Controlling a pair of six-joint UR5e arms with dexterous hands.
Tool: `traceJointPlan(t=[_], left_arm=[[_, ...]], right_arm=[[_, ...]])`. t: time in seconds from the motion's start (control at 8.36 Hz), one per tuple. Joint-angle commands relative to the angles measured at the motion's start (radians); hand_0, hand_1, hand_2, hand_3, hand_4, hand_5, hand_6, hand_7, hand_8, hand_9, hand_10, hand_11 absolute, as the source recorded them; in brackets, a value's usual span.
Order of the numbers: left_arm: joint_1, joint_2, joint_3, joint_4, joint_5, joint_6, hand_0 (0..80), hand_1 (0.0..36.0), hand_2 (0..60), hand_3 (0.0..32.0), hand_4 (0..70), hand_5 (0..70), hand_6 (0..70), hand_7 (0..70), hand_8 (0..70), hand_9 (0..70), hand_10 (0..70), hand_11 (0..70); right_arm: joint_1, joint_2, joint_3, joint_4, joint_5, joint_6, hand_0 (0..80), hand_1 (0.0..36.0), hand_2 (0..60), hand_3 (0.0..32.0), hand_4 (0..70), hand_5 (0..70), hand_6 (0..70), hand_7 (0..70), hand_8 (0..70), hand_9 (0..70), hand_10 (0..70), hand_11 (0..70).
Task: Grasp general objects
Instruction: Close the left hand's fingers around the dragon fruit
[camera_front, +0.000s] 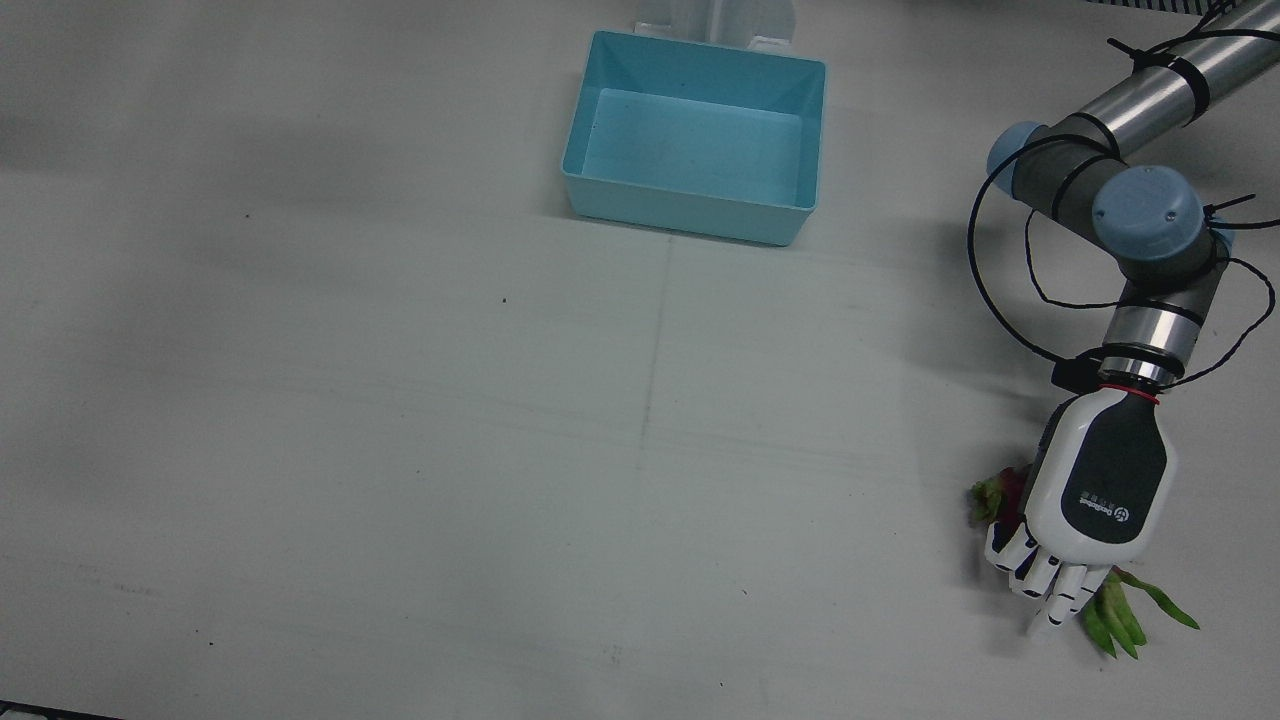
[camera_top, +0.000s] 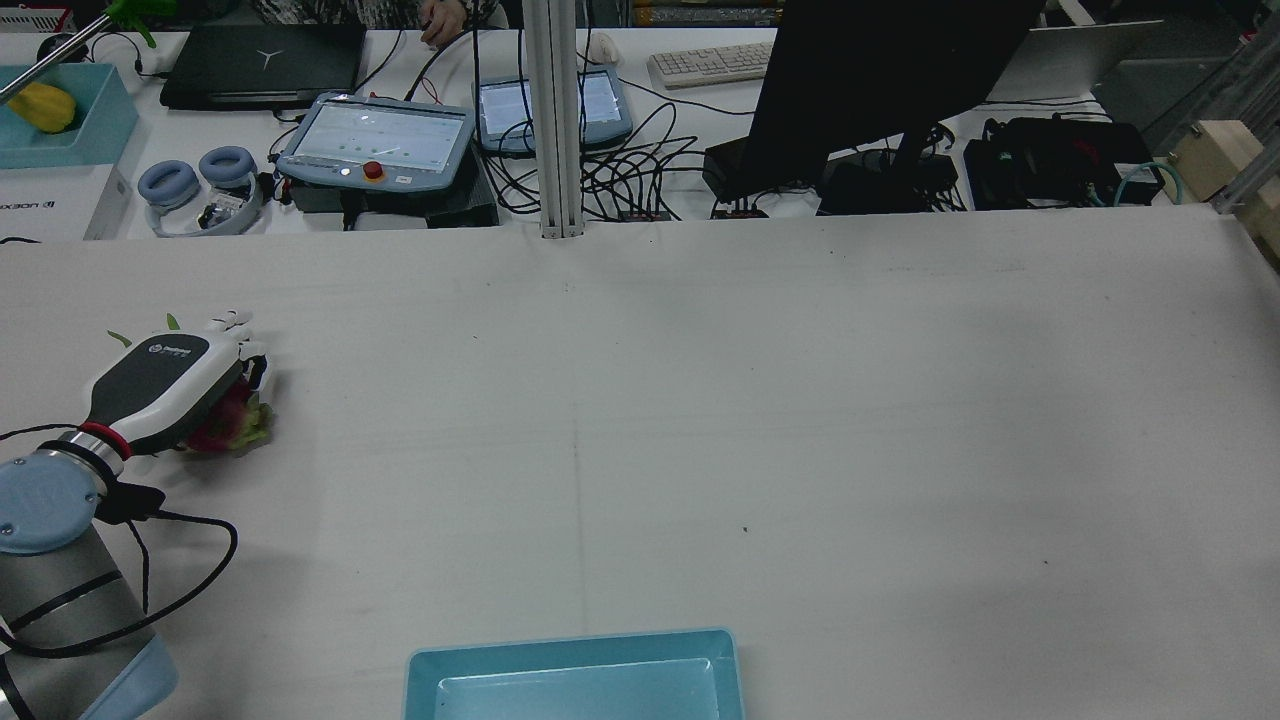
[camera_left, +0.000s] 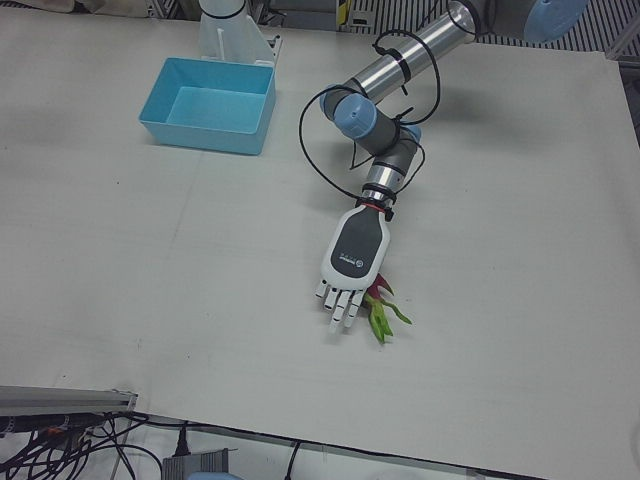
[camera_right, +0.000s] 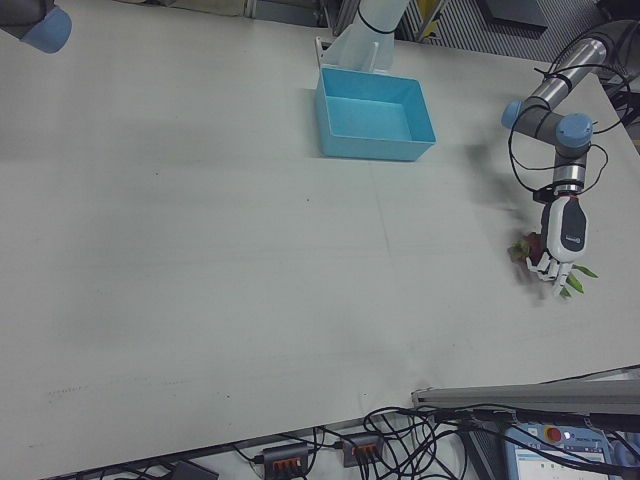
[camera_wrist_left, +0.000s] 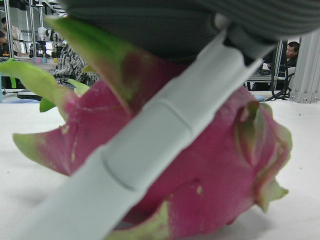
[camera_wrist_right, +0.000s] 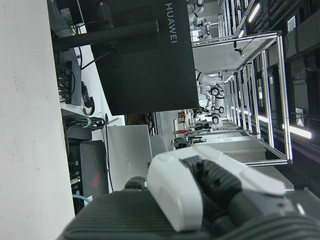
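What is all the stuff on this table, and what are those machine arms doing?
dragon fruit: one, pink with green leafy scales, lying on the table near the edge, under the left hand.
bin: one, light blue, nothing inside, at the robot's side of the table, midway between the arms.
table: one, white, bare apart from these things.
left hand: one, white and dark grey, palm down over the dragon fruit, fingers draped across it; no firm grasp shows.
right hand: one, white and dark, seen only by its own camera, holding nothing visible.

Even overhead light is washing the table; soft shadows are pooling at 9 o'clock; left hand view is blurring up close.
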Motion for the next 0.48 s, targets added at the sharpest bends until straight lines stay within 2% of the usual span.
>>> traceJointPlan(t=[0.0, 0.12, 0.24, 0.36], left_arm=[[0.000, 0.000, 0.006, -0.002, -0.004, 0.000, 80.0, 36.0, 60.0, 0.0, 45.6, 70.0, 39.7, 70.0, 6.9, 18.6, 13.8, 24.6], [0.000, 0.000, 0.006, -0.002, -0.004, 0.000, 80.0, 36.0, 60.0, 0.0, 49.5, 70.0, 47.5, 70.0, 8.5, 18.6, 18.9, 31.9], [0.000, 0.000, 0.006, -0.003, -0.004, 0.000, 80.0, 36.0, 60.0, 0.0, 53.9, 70.0, 58.1, 70.0, 10.6, 18.6, 30.9, 48.2], [0.000, 0.001, 0.005, -0.003, -0.022, 0.000, 80.0, 36.0, 60.0, 0.0, 59.5, 70.0, 69.9, 70.0, 20.7, 23.9, 47.1, 69.8]], right_arm=[[0.000, 0.000, 0.000, 0.000, 0.000, 0.000, 0.0, 0.0, 0.0, 0.0, 0.0, 0.0, 0.0, 0.0, 0.0, 0.0, 0.0, 0.0], [0.000, 0.000, 0.000, 0.000, 0.000, 0.000, 0.0, 0.0, 0.0, 0.0, 0.0, 0.0, 0.0, 0.0, 0.0, 0.0, 0.0, 0.0], [0.000, 0.000, 0.000, 0.000, 0.000, 0.000, 0.0, 0.0, 0.0, 0.0, 0.0, 0.0, 0.0, 0.0, 0.0, 0.0, 0.0, 0.0], [0.000, 0.000, 0.000, 0.000, 0.000, 0.000, 0.0, 0.0, 0.0, 0.0, 0.0, 0.0, 0.0, 0.0, 0.0, 0.0, 0.0, 0.0]])
